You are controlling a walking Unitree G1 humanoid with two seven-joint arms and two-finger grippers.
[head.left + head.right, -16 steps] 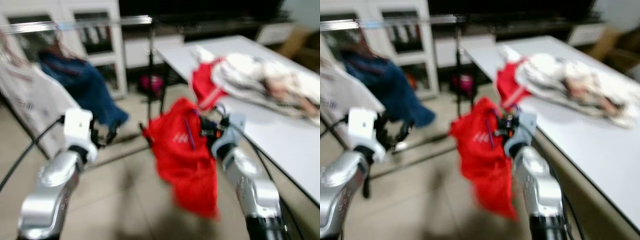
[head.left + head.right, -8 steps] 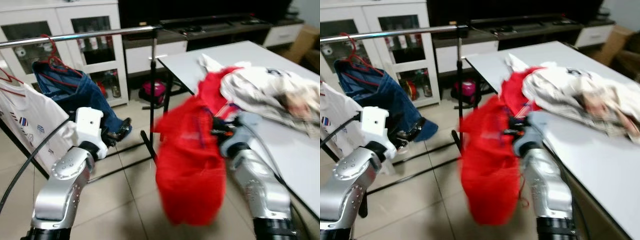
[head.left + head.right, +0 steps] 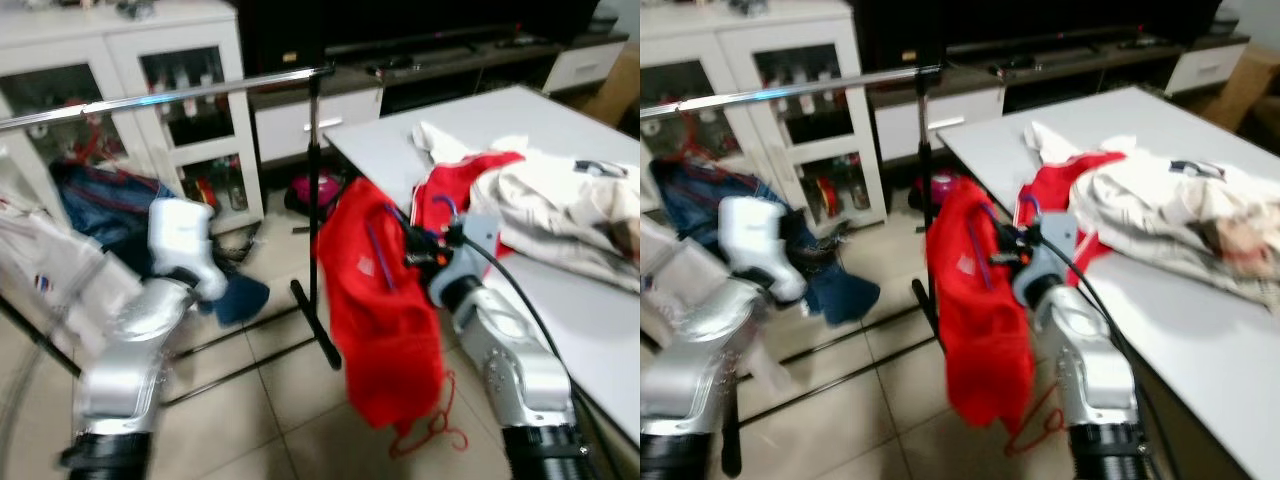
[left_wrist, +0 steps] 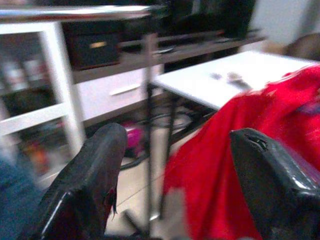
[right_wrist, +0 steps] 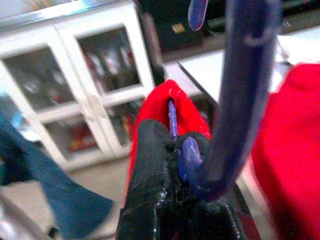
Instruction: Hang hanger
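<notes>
The right gripper (image 5: 185, 200) is clamped on the blue hanger (image 5: 227, 100) carrying the red shirt (image 3: 385, 320). The rail (image 3: 180, 95) lies up and to the robot's left of it, running crosswise. The left gripper (image 4: 175, 175) is spread apart, empty.

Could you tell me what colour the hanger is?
The hanger is dark blue, clearest in the right wrist view.

White table (image 3: 570, 300), glass-door cabinet (image 3: 130, 90)

Tiled floor (image 3: 260, 420), white cabinets (image 3: 130, 90), white table (image 3: 600, 330).
</notes>
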